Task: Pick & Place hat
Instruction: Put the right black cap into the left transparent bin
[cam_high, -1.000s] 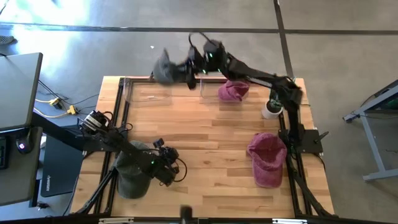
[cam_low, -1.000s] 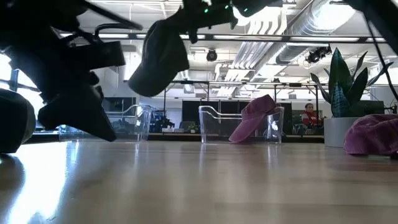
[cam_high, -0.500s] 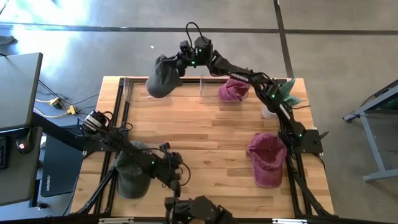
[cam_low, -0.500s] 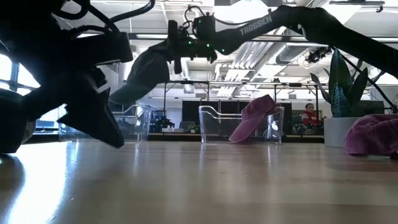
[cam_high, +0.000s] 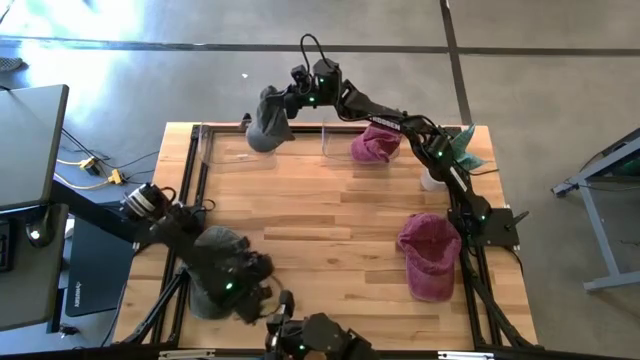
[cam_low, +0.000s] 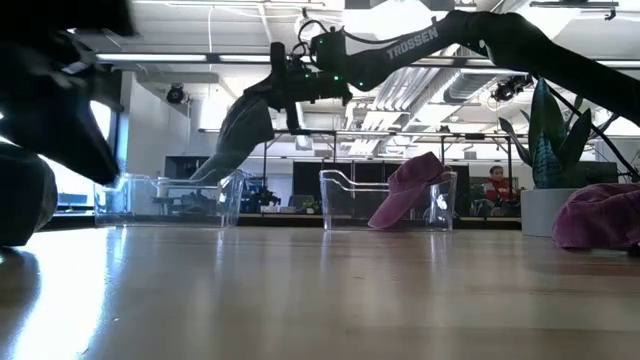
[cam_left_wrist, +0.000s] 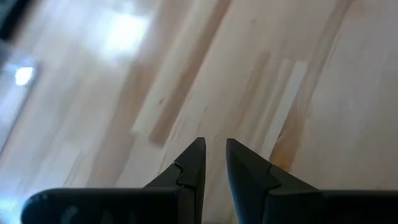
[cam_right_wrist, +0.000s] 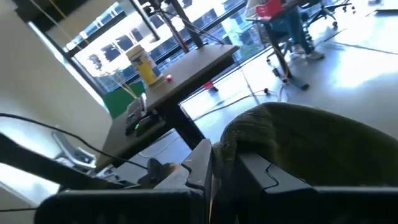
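Note:
A grey-green hat (cam_high: 266, 120) hangs over the far right part of the left clear bin (cam_high: 232, 150), with my right gripper (cam_high: 291, 100) shut on it; the low view shows the hat (cam_low: 240, 130) drooping toward the bin's rim. My left gripper (cam_left_wrist: 213, 163) hovers over bare wood near the table's front left, its fingers nearly together with nothing between them. Beside it, an olive hat (cam_high: 212, 272) lies crown up on the table under the left arm. One pink hat (cam_high: 430, 255) lies at the right. Another pink hat (cam_high: 375, 145) leans in the right clear bin (cam_low: 385, 200). My right gripper pinches a bunched edge of the grey-green hat (cam_right_wrist: 231, 144) between its two fingers. The fingers lie level and come from the table's right side. The hat is lifted clear and hangs slack below the fingers, its lower end (cam_low: 215, 172) near the bin's rim.
A plant in a white pot (cam_high: 438, 175) stands at the right edge behind the right arm. The low camera's mount (cam_high: 310, 335) sits at the front edge. Bare wood (cam_high: 330, 230) lies across the table's middle.
My right gripper has carried the grey-green hat down and toward the table's left, rolling its wrist; the hat now hangs lower, over the left bin. My left gripper has drawn back toward the table's left edge and risen a little, still holding nothing.

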